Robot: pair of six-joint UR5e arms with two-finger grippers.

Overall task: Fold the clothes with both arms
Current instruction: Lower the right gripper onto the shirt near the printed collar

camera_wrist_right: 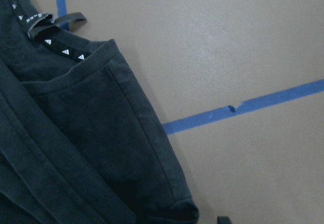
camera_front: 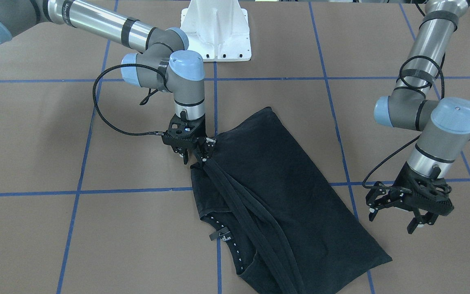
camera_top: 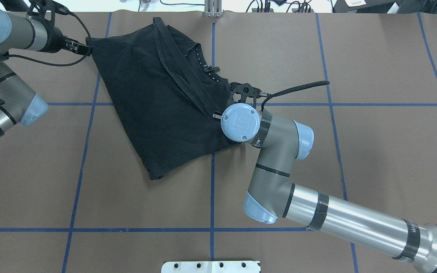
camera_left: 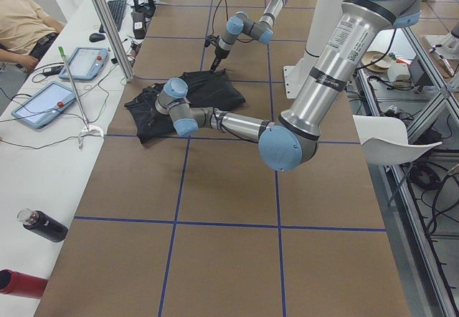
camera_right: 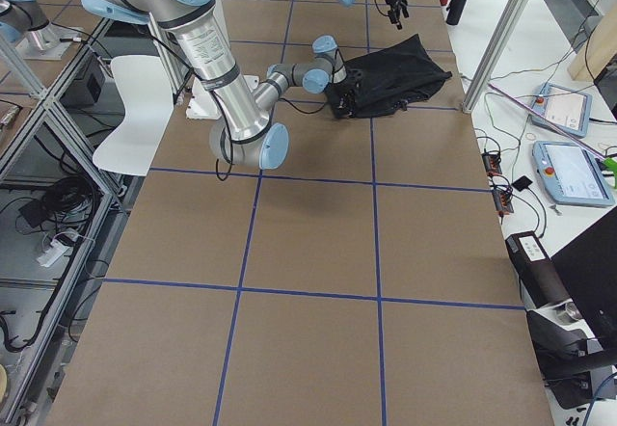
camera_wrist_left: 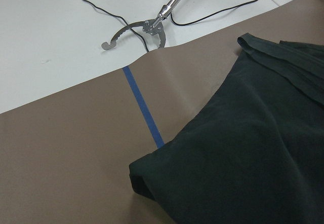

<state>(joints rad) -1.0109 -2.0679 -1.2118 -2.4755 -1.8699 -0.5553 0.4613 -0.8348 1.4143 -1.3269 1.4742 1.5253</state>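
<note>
1. The right gripper (camera_front: 197, 154) points straight down at the T-shirt (camera_front: 276, 196), its fingers half open and closing at the black fabric at the garment's edge, close to a blue tape line (camera_front: 216, 110).
2. The left gripper (camera_front: 396, 214) hovers beside the opposite long edge of the shirt, jaws spread wide and holding nothing, clear of the cloth in the front-facing view.
3. The shirt lies partly folded into a long black slab on the brown table (camera_front: 55, 241), its long axis running diagonally: in the front-facing view from upper left, by the right gripper, to lower right.
4. The collar (camera_wrist_right: 55, 44), trimmed with small white marks, sits along the left side of the shirt in the front-facing view, alongside dark hem bands (camera_front: 251, 212) that run lengthwise down the slab.
5. Brown surface, gridded in blue tape, lies open on every side of the garment; the white pedestal (camera_front: 216, 30) stands well apart from it.
6. In the overhead view, the shirt's far end reaches almost to the table's back edge (camera_top: 279, 13).
</note>
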